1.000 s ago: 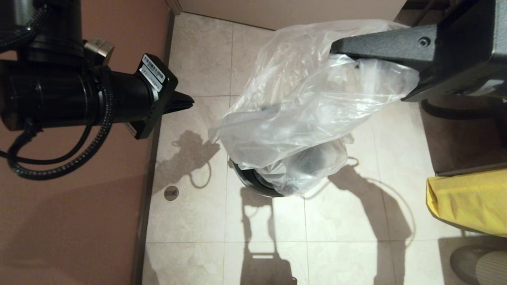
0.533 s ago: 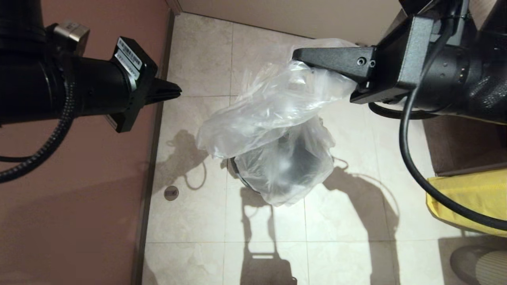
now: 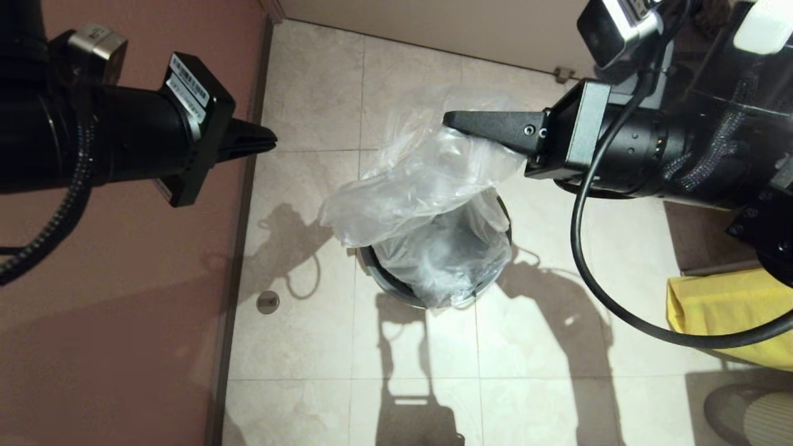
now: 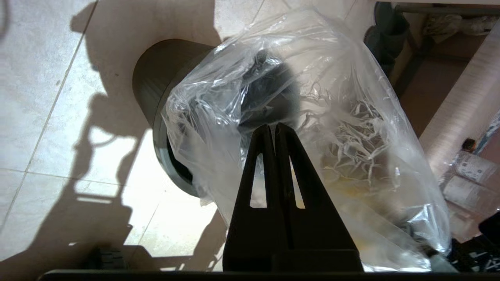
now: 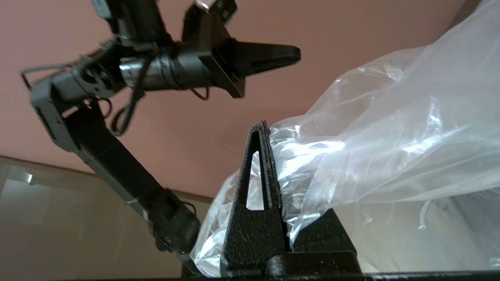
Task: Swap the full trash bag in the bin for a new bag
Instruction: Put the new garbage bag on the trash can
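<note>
Clear crinkled plastic, the new bag (image 3: 427, 204): pinched at its upper edge in the clenched right gripper (image 3: 449, 119), it hangs slack with its lower part draped into and over the mouth of the bin (image 3: 378, 282), which stands on the tiled floor (image 3: 310, 347). Left gripper (image 3: 272, 139): fingers pressed together on nothing, poised near the wall, apart from the bag. Step judged: lowering the bag in; next calls for spreading its mouth around the rim.
</note>
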### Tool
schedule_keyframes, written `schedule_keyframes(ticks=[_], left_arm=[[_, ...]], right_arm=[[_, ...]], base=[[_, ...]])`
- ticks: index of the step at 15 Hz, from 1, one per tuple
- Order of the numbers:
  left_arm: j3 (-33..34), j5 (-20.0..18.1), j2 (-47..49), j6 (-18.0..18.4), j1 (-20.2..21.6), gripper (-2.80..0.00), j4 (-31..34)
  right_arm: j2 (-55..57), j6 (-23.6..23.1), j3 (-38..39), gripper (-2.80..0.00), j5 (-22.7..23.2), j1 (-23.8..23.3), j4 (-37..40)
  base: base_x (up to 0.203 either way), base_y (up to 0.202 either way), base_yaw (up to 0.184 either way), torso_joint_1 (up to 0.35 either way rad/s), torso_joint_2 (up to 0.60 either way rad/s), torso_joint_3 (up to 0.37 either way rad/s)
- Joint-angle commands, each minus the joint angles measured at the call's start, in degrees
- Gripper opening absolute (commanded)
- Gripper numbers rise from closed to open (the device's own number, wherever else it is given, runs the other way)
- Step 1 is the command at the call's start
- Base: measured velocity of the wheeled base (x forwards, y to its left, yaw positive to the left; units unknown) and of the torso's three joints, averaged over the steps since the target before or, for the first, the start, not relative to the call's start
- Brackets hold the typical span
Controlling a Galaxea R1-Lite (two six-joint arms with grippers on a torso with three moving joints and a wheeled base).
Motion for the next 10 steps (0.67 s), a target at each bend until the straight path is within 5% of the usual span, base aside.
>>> schedule_keyframes(ticks=[1, 10], left_arm=[[0.4, 0.1, 1.1, -0.3, 0.0, -2.8, 0.0], [0.7, -1.1, 7.6, -0.3, 0.1, -2.8, -1.5]], right_arm=[[1.9, -0.4, 2.6, -2.8, 0.6, -0.9, -1.4], [7.8, -0.7, 12.7, -2.8, 3.8, -5.6, -12.4]], base=[[0.0, 0.0, 0.0, 0.0, 0.0, 0.0], [0.0, 0.0, 0.0, 0.0, 0.0, 0.0]])
